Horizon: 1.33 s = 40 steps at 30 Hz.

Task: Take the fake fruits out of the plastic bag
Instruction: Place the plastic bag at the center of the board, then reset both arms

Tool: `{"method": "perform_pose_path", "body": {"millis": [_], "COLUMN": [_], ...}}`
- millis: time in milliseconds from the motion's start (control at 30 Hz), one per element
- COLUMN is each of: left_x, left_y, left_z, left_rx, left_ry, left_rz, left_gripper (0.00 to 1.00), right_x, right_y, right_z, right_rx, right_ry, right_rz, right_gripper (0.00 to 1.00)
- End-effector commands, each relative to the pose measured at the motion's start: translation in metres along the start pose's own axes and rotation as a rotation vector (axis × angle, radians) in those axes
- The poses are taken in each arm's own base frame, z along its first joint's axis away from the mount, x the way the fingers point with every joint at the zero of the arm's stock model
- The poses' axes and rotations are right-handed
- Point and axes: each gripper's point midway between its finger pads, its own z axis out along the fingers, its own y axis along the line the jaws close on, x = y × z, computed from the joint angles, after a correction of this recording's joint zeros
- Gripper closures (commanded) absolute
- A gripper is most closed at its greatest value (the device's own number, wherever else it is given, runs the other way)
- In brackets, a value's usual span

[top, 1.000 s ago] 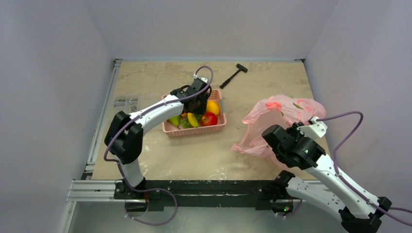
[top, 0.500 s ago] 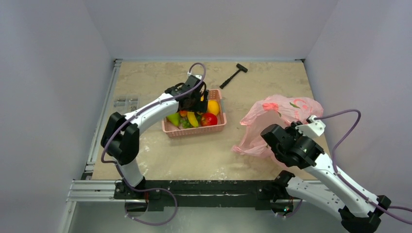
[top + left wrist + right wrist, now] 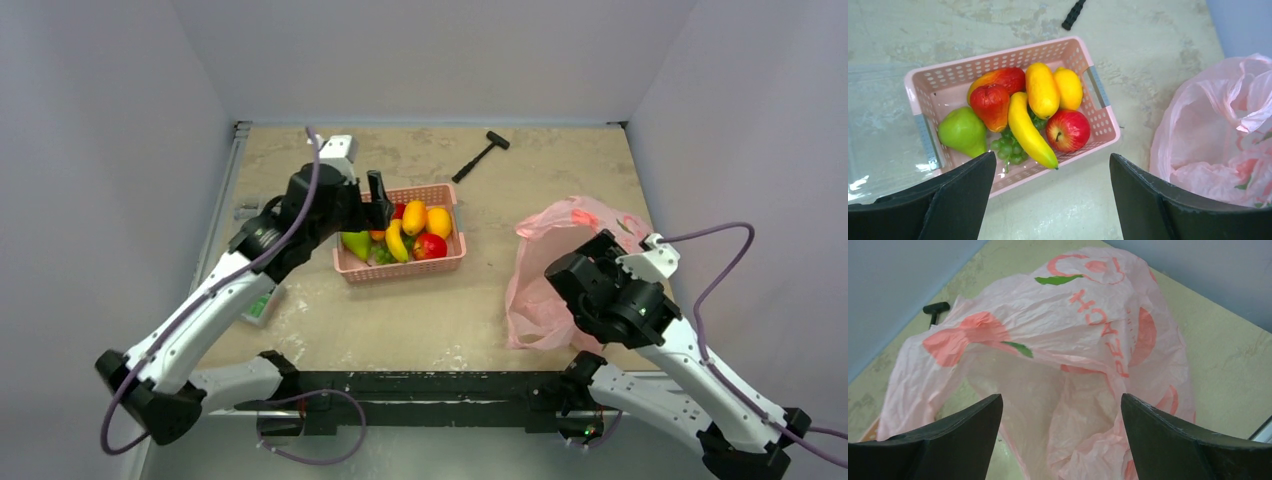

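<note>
The fake fruits lie in a pink slotted basket (image 3: 1013, 50): a yellow banana (image 3: 1030, 131), a red apple (image 3: 1068, 130) and an orange-yellow oval fruit (image 3: 1042, 90), beside a green pear (image 3: 963, 131) and grapes (image 3: 1008, 149). My left gripper (image 3: 1053, 160) hangs open above the basket's far-left corner, holding nothing; from above it (image 3: 380, 205) overlaps the basket (image 3: 400, 268). The pink plastic bag (image 3: 545, 270) lies crumpled at the right, its mouth gaping; no fruit shows inside it (image 3: 1063, 340). My right gripper (image 3: 1060, 402) stands open just before it, gripping nothing.
A black hammer-like tool (image 3: 482, 155) lies beyond the basket. A clear plastic sheet (image 3: 878, 115) lies left of the basket. Metal rails (image 3: 215, 240) run along the table's left edge, and grey walls close in on three sides.
My left arm drew back from inside the basket to the left and up, its jaws opening. My right gripper opened and released the bag, which slumped into a narrower heap.
</note>
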Motion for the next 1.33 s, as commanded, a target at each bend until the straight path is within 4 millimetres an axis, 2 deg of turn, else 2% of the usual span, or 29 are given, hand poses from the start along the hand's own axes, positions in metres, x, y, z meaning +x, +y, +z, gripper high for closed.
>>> {"method": "perform_pose_path", "body": {"millis": [0,100,200,333,400,467,567,733,900,1133,1300], "left_x": [-0.013,-0.024,-0.034,-0.045,-0.049,-0.051,-0.049,-0.035,-0.029,-0.029,-0.027], "left_y": [0.016,0.026,0.034,0.048,0.055,0.063,0.076,0.096,0.101,0.113,0.114], "left_z": [-0.050,-0.089,-0.130,-0.191,-0.219,-0.244,-0.271,-0.299,-0.316,-0.326,-0.322], "left_rx": [-0.005,0.000,0.020,0.042,0.052,0.063,0.056,0.031,0.053,0.009,-0.003], "left_ry": [-0.100,-0.187,-0.278,-0.408,-0.471,-0.532,-0.597,-0.628,-0.654,-0.687,-0.672], "left_rz": [-0.019,-0.024,-0.015,-0.024,-0.036,-0.044,-0.060,-0.107,-0.125,-0.111,-0.100], "left_gripper": [0.16,0.16,0.15,0.15,0.15,0.14,0.13,0.13,0.13,0.13,0.13], "right_x": [-0.034,-0.052,-0.075,-0.116,-0.136,-0.154,-0.178,-0.203,-0.214,-0.208,-0.196], "right_y": [-0.003,-0.006,-0.004,0.008,0.007,0.003,0.003,0.006,0.005,0.006,0.012], "right_z": [-0.013,-0.022,-0.034,-0.056,-0.064,-0.073,-0.083,-0.093,-0.093,-0.092,-0.087], "right_rx": [-0.034,-0.076,-0.149,-0.331,-0.393,-0.437,-0.488,-0.509,-0.486,-0.500,-0.497], "right_ry": [-0.020,-0.017,-0.015,-0.053,-0.095,-0.126,-0.167,-0.205,-0.227,-0.227,-0.232], "right_rz": [0.044,0.054,0.058,0.072,0.098,0.128,0.140,0.144,0.181,0.194,0.082], "right_gripper": [0.08,0.01,0.01,0.01,0.01,0.01,0.01,0.01,0.01,0.01,0.01]}}
